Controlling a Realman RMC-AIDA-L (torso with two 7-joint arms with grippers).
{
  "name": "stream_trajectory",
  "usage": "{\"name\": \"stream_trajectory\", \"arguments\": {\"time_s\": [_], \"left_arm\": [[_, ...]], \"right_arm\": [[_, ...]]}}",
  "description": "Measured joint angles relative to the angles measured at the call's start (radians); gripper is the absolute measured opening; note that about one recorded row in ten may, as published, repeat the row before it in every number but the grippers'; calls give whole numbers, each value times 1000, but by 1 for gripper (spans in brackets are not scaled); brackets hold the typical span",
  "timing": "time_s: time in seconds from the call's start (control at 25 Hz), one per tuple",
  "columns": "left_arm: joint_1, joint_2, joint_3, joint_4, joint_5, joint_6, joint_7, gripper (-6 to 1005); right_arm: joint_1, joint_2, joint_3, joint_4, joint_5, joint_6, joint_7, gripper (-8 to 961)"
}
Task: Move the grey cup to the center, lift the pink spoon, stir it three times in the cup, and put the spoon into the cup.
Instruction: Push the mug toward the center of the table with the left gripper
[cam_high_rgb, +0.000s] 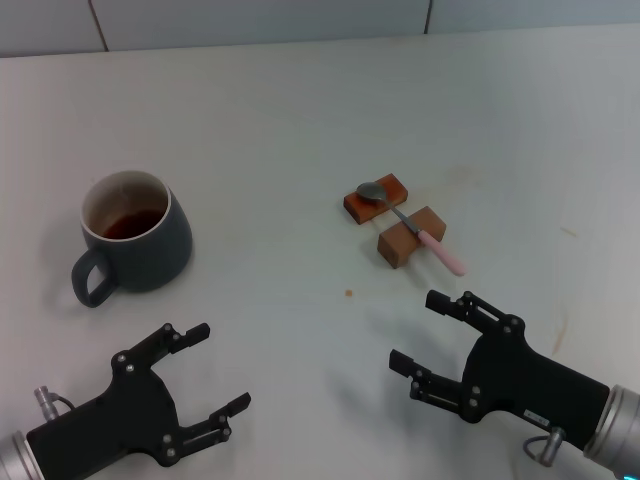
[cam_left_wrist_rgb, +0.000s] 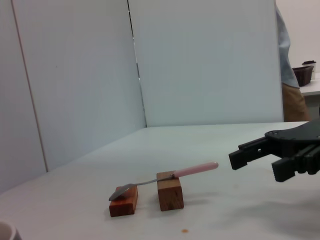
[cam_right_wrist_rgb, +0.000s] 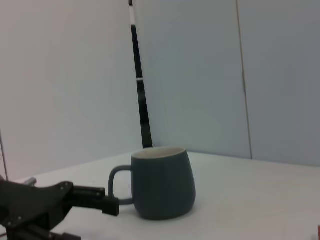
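Note:
The grey cup (cam_high_rgb: 135, 236) stands upright at the table's left, brown liquid inside, its handle toward the near left; it also shows in the right wrist view (cam_right_wrist_rgb: 162, 182). The pink spoon (cam_high_rgb: 415, 227) lies across two brown wooden blocks right of centre, silver bowl on the far block and pink handle past the near one; it also shows in the left wrist view (cam_left_wrist_rgb: 167, 178). My left gripper (cam_high_rgb: 212, 368) is open and empty, near the table's front, in front of the cup. My right gripper (cam_high_rgb: 418, 330) is open and empty, in front of the spoon.
The far block (cam_high_rgb: 376, 199) and the near block (cam_high_rgb: 410, 238) hold the spoon up off the white table (cam_high_rgb: 300, 110). A small brown speck (cam_high_rgb: 348, 293) lies near the centre. White wall panels stand behind the table.

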Motion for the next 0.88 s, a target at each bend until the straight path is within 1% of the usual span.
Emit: {"name": "stream_trajectory", "arguments": {"time_s": [0.24,0.4,0.56,0.64,0.72,0.76,0.8,0.84,0.88], "left_arm": [[8,-1,4,0,0,1,3,824],[20,2,47,5,0,19,0,817],[31,2,49,25,-2,25,0,810],[32,1,44,26,-7,25,-1,806],[32,1,44,26,-7,25,-1,803],[44,1,-16,21,-26,37,3,801],[56,2,-84,18,-50,50,7,799],[72,2,-183,14,-85,71,11,798],[72,2,-183,14,-85,71,11,796]], "right_arm": [[-1,1,0,-1,-28,5,0,825],[-6,1,0,-2,-41,-3,0,826],[-7,1,5,-2,-45,-5,-1,825],[-23,2,45,-4,-18,-18,-16,824],[-54,2,111,-11,10,-41,-44,823],[-54,2,111,-11,10,-41,-44,823],[-79,2,150,-21,17,-67,-66,822],[-91,2,162,-27,17,-79,-74,822],[-96,2,166,-30,17,-86,-76,822]]}}
